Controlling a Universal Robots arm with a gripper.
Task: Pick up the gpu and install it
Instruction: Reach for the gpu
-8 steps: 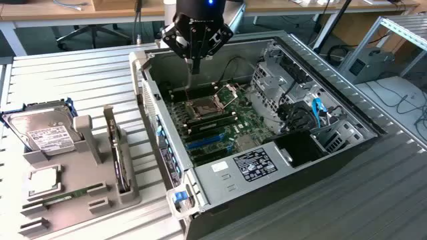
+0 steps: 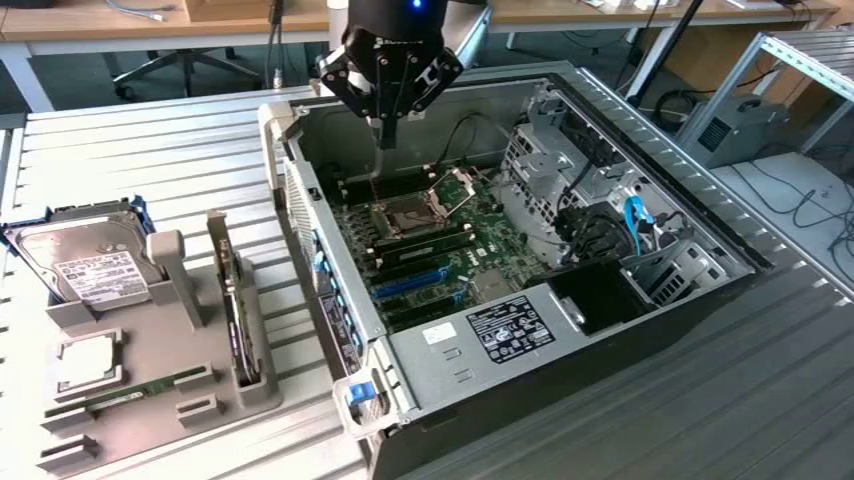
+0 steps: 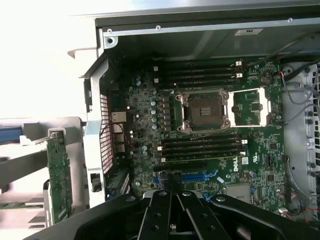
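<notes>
Grey parts holder point(image 2: 147, 400) sits closest, at the lower left of the exterior view, on a slatted metal table point(image 2: 134, 150). At its left it carries one hard drive point(image 2: 87, 265) with a white label. In front of that, one square processor chip point(image 2: 87, 362) and one RAM stick point(image 2: 134, 388) lie flat. One gpu point(image 2: 235, 300) stands on edge in the slot along the holder's right side.

From this angle the gpu is a thin card seen edge-on, with a silver bracket at its far end. In the wrist view the gpu point(image 3: 59, 175) shows a green circuit-board face. The air over its top edge is open. The holder's right edge lies just beside the left wall of the one open computer case point(image 2: 300, 200), so room on that side is tight.

At the upper middle of the exterior view the single gripper point(image 2: 387, 135) hangs over the far end of the case. Its fingers are pressed together on nothing, and it is well apart from the gpu. In the wrist view the gripper point(image 3: 172, 195) looks down on the motherboard point(image 3: 210, 150), which has one open processor socket point(image 3: 205, 107) between two banks of memory slots. A blue cable point(image 2: 638, 222) curls at the case's right side, and bare slats run on to the lower right.
</notes>
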